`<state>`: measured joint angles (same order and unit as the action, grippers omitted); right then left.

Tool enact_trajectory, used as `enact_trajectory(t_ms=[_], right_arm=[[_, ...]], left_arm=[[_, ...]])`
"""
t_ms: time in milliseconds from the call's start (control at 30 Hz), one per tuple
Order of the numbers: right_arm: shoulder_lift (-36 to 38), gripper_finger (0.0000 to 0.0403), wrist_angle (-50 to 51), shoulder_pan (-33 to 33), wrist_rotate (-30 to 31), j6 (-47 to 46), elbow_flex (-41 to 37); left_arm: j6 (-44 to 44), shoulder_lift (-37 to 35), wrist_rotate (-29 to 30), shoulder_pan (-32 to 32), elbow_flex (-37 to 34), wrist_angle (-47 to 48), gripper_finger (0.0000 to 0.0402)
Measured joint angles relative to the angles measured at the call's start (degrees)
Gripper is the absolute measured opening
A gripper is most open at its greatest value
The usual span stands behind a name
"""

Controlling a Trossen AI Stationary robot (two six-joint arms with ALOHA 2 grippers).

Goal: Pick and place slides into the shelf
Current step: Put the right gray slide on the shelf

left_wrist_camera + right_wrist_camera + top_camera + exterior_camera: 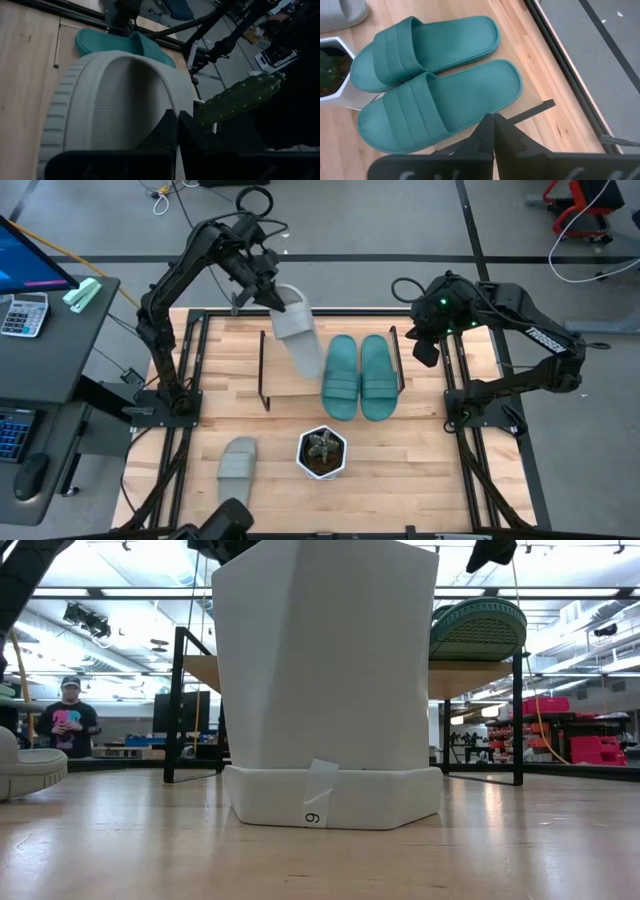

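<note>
Over the back left part of the shelf (290, 392), the left claw (272, 298) hangs in the air, pinching one light grey slide (297, 332) by its edge. That slide tilts down toward the shelf board, its lower end close to the teal pair, though I cannot tell whether it touches the board. From the left wrist camera the grey slide (110, 107) fills the view, with the claw's fingers (167, 132) closed on its rim, a teal slide (125, 45) beyond it and a green cactus (240, 97) off to one side.

Both teal green slides (360, 377) lie side by side on the right half of the shelf, touching along their length, straps toward the front. The right wrist camera looks straight down on the teal pair (435, 80).

Above the surface, just right of the shelf's back right part, the right claw (425, 348) waits with its fingers pressed together and nothing between them.

The second grey slide (238, 462) lies flat on the wooden surface (420, 460) at the front left, well apart from the shelf. Just to its right stands the white hexagonal pot (322, 453) with the cactus, in front of the shelf. A person (68, 720) stands in the room behind.
</note>
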<state>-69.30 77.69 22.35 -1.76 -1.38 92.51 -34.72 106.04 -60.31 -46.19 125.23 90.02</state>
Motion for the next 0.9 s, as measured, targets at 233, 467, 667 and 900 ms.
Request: enact_trajectory(t_ms=[233, 467, 667, 900], right_arm=[[0.8, 0.0006, 0.2, 0.0, 0.1, -0.3, 0.0], [0.8, 0.0003, 0.2, 0.0, 0.1, 1.0, 0.0], [0.8, 0.0004, 0.2, 0.0, 0.2, 0.0, 0.0], [0.8, 0.0005, 0.0, 0.0, 0.2, 0.0, 0.0]], left_arm=[[-9.4, -2.9, -9.8, 0.9, 2.2, -0.4, 0.0007], [4.9, -3.7, -6.4, -0.6, 9.7, -31.5, 0.0007], [14.5, -5.5, 18.1, -0.4, 9.7, -54.7, 0.0007], [11.1, -5.4, 29.7, -4.8, 9.7, -56.5, 0.0007]])
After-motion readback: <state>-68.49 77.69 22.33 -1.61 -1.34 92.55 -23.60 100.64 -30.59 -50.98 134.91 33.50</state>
